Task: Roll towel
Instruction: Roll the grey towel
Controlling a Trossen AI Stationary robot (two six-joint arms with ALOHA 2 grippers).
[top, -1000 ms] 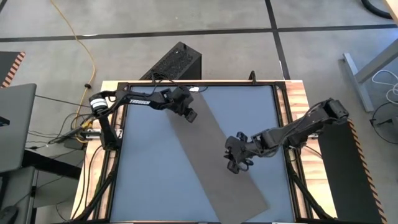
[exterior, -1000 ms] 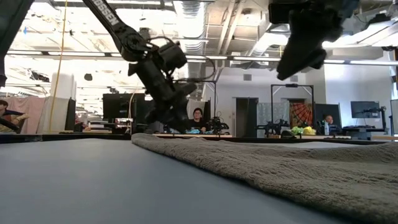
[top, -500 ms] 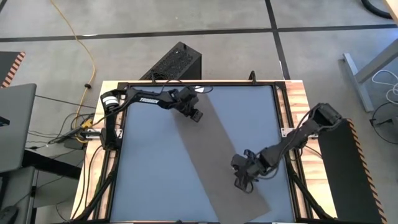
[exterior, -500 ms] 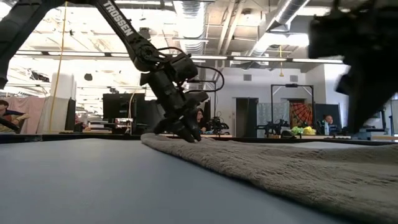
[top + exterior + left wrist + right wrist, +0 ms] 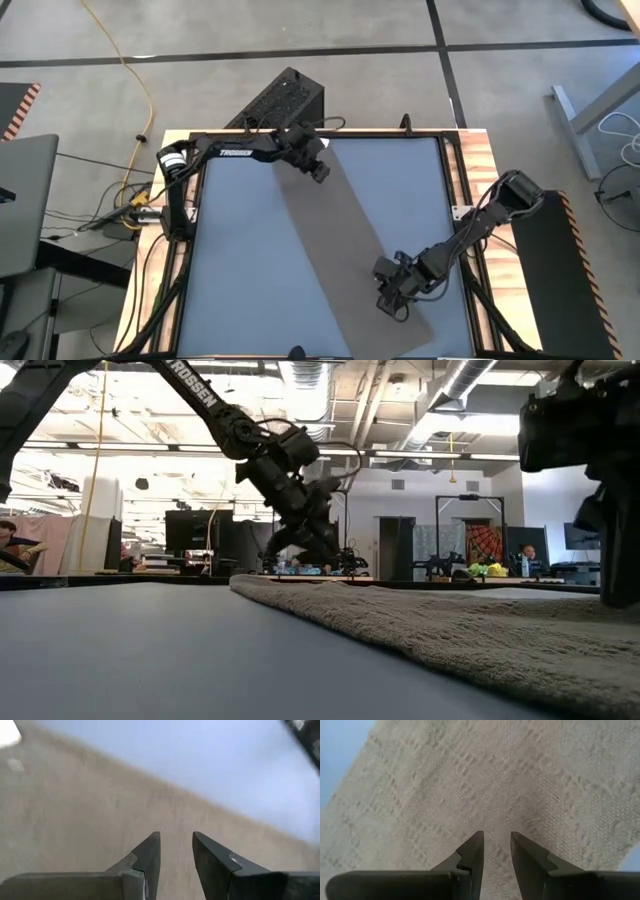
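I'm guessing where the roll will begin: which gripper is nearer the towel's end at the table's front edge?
Right. The right gripper hovers over the towel close to that end; the left gripper is over the opposite, far end.

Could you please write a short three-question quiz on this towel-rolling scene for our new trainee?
1. True or false: the towel is already rolled into a tight cylinder.
2. Which gripper is over the towel's far end, next to the table's back edge? A) left gripper B) right gripper C) neither
3. Fill in: in both wrist views the jaws stand slightly ____, with nothing between them.

Key
1. False: it lies flat, as a long diagonal strip across the table.
2. A: the right gripper is over the near end.
3. Apart: bare towel shows through each gap.
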